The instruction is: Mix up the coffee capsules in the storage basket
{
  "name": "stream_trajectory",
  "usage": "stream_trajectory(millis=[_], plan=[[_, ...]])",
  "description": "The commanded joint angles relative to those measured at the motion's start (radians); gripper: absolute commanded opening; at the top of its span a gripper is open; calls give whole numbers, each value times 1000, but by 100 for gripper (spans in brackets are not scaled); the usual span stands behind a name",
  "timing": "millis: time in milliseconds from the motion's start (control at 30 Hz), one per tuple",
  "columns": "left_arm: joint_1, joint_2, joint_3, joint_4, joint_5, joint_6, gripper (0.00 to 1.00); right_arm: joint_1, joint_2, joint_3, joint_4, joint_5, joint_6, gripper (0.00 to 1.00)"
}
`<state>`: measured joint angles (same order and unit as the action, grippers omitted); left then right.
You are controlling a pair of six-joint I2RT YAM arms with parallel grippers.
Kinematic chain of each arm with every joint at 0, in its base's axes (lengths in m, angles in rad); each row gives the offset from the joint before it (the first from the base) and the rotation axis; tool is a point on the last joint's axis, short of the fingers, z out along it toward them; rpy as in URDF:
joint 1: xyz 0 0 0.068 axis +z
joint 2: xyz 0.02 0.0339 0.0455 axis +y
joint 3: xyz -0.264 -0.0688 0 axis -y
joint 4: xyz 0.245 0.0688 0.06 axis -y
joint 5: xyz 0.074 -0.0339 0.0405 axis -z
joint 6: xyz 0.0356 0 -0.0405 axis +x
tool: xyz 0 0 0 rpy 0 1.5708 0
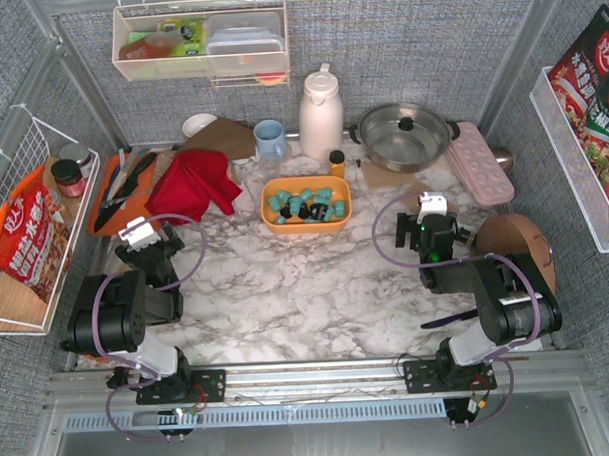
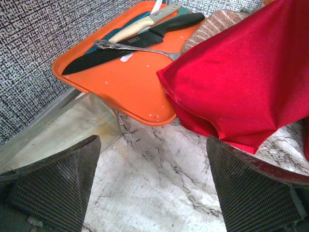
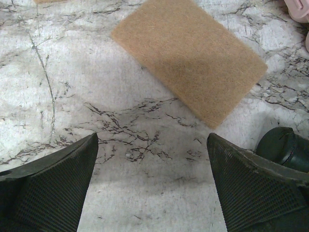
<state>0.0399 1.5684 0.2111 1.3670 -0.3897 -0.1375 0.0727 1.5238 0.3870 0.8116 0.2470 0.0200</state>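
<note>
At the back middle of the desk [image 1: 287, 289], in the top view, the basket [image 1: 271, 215] sits just right of a red cloth [image 1: 193, 182], well apart from both arms. It is a shallow orange-yellow tray with rounded corners. The capsules [image 1: 306, 202] lie jumbled inside it: small tapered cups, mostly teal, a few seemingly darker. They look light, hard and smooth, so I judge they will slide and roll at a nudge. Sweeping a finger through the heap should serve better than pinching, and any pinch belongs across a pod's narrow body. The basket looks stiff but light and may skate on the marble, so it could be steadied at its rim. Both sets of jaws stand apart.

In the left wrist view, the left jaws gape, empty, over bare marble. An orange board [image 2: 130, 82] with knives and the cloth lie ahead; no basket shows.

In the right wrist view, the right jaws are likewise wide and empty, a tan pad [image 3: 193, 53] ahead, no capsules visible.
</note>
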Motion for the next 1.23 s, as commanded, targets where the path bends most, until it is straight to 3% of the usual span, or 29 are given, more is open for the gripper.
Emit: stream_trajectory(millis=[0, 1200], plan=[[0, -4, 0, 12, 11, -4, 99, 0, -2, 12, 13, -9, 6, 99], [0, -4, -1, 12, 11, -4, 99, -19, 1, 23, -10, -50, 12, 99]])
